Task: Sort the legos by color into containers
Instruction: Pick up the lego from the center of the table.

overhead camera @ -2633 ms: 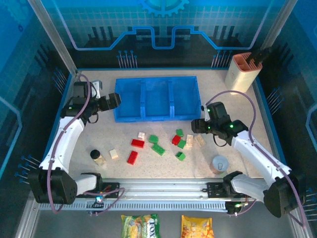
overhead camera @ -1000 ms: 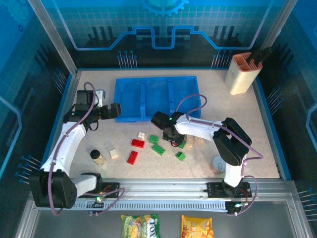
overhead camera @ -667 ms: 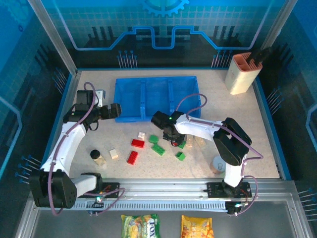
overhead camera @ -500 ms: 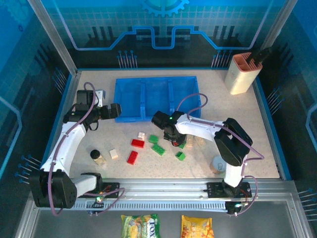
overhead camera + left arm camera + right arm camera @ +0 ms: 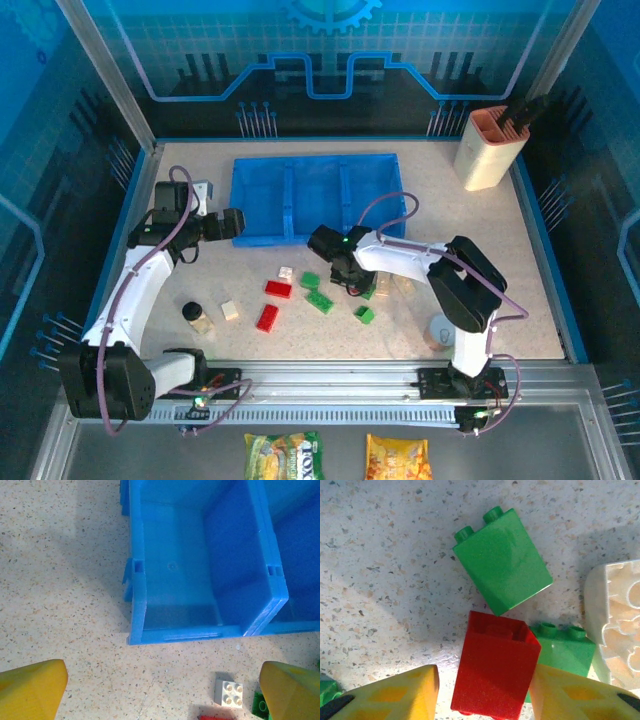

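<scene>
None of the bricks [image 5: 267, 317] is lying in the blue tray [image 5: 315, 160]; all are sitting on the table [image 5: 500, 240] near it. Right end effector [image 5: 482, 685] is hovering spread around a red brick [image 5: 495, 667], apparently not squeezing. Left end effector [image 5: 160, 685] is hovering spread at the tray's near left corner.

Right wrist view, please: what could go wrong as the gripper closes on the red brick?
The right gripper straddles the red brick, jaws open. A green brick sits tucked against the red one beside one finger, so closing may pinch it or drag it along. The red brick also lies skewed, nearer that finger, so it might twist or slip when squeezed.
</scene>
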Controlling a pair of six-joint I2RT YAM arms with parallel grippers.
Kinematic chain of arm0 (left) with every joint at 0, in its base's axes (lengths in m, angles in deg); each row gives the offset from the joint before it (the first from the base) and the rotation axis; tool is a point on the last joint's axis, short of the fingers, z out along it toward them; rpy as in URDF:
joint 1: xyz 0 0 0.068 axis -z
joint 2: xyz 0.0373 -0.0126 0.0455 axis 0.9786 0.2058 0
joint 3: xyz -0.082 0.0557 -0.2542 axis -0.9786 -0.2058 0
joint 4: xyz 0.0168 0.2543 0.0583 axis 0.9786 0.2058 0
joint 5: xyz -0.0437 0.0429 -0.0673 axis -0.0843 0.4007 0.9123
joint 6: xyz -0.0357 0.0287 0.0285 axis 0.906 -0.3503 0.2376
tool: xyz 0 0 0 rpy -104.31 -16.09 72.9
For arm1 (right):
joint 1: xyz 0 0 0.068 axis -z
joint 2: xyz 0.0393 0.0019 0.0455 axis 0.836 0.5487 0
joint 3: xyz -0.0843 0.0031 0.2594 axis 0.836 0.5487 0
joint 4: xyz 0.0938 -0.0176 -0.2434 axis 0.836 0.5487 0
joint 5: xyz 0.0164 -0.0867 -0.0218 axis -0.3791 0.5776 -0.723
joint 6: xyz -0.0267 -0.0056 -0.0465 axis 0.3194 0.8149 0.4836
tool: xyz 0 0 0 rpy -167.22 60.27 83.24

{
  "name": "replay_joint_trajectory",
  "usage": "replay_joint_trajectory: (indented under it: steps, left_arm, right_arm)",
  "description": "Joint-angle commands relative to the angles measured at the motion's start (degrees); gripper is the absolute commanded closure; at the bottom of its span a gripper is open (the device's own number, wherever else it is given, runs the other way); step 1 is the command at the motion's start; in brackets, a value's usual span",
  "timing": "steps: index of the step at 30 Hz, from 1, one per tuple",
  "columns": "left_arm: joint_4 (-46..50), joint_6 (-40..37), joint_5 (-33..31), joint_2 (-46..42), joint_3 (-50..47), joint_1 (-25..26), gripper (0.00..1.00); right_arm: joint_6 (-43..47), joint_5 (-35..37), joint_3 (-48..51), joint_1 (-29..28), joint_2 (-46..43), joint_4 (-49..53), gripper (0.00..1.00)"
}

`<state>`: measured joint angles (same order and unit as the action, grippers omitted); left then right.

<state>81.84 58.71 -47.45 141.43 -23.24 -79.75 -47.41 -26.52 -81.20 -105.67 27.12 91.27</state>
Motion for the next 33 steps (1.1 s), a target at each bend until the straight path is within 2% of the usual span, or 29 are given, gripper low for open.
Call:
replay_joint_trajectory:
  steps: [1, 7, 13, 18, 26, 33]
  left_arm:
    - [-0.75, -1.64, -0.58, -0.63, -0.40, 0.28, 0.01]
    - [-0.75, -1.60, -0.59, -0.49, -0.40, 0.34, 0.01]
    - [-0.66, -1.67, -0.84, -0.49, -0.40, 0.35, 0.01]
    - [-0.75, -1.72, -0.82, -0.51, -0.34, 0.33, 0.01]
    - [-0.65, -1.87, -1.28, -0.37, -0.17, 0.31, 0.01]
    - [-0.66, -1.95, -1.37, -0.35, -0.22, 0.31, 0.01]
  right_arm:
    - [0.33, 0.20, 0.38, 0.55, 0.82, -0.10, 0.51]
    - [1.62, 0.64, -0.02, 0.45, 1.05, -0.03, 0.63]
    - [2.34, 1.07, -0.77, 0.34, 0.99, 0.56, 0.69]
    - [4.26, 2.25, -2.27, -0.15, 0.14, 2.63, 0.69]
    - [15.98, 2.82, -3.77, 0.68, -4.08, 5.27, 0.71]
    - [29.25, 1.16, -4.58, 4.81, -10.05, 5.62, 0.70]
